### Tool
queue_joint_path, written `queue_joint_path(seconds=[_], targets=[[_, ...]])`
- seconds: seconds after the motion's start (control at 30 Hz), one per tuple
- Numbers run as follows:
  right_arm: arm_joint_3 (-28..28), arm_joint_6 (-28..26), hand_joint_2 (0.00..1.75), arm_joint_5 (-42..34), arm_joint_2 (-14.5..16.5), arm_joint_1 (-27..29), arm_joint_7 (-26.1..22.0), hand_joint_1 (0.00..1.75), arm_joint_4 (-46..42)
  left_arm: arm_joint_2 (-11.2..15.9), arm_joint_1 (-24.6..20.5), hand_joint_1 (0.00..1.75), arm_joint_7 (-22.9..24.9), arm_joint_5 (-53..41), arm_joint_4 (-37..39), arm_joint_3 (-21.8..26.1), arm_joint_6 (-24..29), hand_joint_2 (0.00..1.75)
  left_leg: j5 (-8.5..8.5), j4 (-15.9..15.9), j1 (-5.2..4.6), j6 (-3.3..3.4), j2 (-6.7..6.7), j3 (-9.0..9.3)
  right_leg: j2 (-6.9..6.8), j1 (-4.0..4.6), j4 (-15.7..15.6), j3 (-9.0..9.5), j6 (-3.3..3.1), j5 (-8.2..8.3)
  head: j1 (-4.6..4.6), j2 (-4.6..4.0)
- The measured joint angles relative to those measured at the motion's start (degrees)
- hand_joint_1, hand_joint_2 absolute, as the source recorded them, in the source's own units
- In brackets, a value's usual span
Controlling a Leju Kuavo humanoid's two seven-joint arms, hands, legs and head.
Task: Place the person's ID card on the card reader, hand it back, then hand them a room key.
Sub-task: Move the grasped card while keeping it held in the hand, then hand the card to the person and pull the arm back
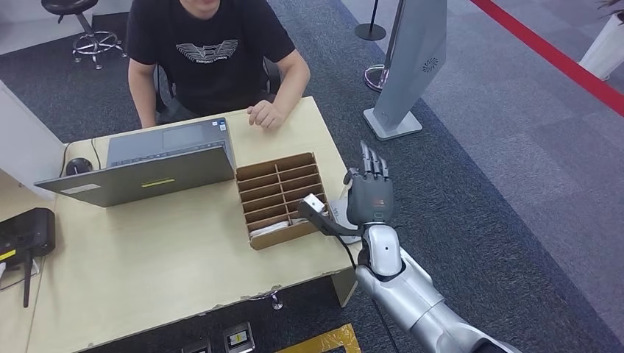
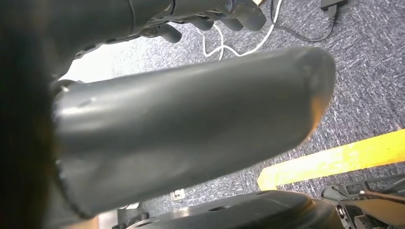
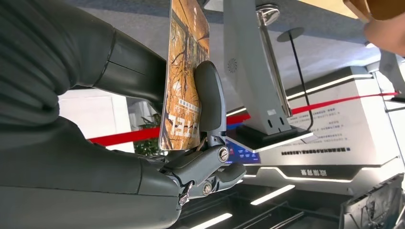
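My right hand (image 1: pixel 370 193) is raised beside the table's right edge, fingers pointing up. It pinches a room key card (image 3: pixel 184 76), printed with an orange-brown picture, between thumb and finger; from the head view the wrist camera sticks out over the near right corner of a cardboard divider box (image 1: pixel 279 197). A white card reader (image 1: pixel 339 214) lies on the table just under the hand. The person (image 1: pixel 210 51) in a black T-shirt sits across the table, one hand (image 1: pixel 265 115) resting on it. My left hand (image 2: pixel 191 133) hangs over grey carpet, holding nothing.
A grey laptop (image 1: pixel 147 165) stands open at the back left of the wooden table (image 1: pixel 162 265), a mouse (image 1: pixel 77 165) beside it. A black router (image 1: pixel 26 232) sits at the left edge. A grey sign stand (image 1: pixel 408 66) rises right of the table.
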Motion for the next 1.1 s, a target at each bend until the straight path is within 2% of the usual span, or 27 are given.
queue_joint_path(seconds=[0.3,0.6,1.1], targets=[[-0.04,-0.03,1.75,0.96,0.12,0.52,-0.01,1.75,3.8,0.0,0.01,0.0,0.02,0.22,0.0,0.0,-0.01,0.0,0.0,0.0,0.0,0.0,0.0,0.0,0.0,0.0,0.0,-0.01,0.0,0.0,0.0,0.0],[0.76,-0.09,1.75,-1.06,0.2,0.69,3.81,1.75,10.32,0.04,0.03,0.0,0.25,1.77,0.0,-0.18,0.05,0.0,0.0,0.0,0.0,0.0,0.0,0.0,0.0,0.0,0.0,-0.01,0.0,0.0,0.01,0.0],[1.51,-0.78,1.75,-1.34,0.71,-0.67,3.06,1.75,14.77,0.36,0.03,0.0,0.38,3.65,0.0,-0.23,0.03,0.0,0.0,-0.01,0.01,0.0,0.03,0.37,0.02,0.01,-0.03,0.33,0.0,0.01,0.0,0.0]])
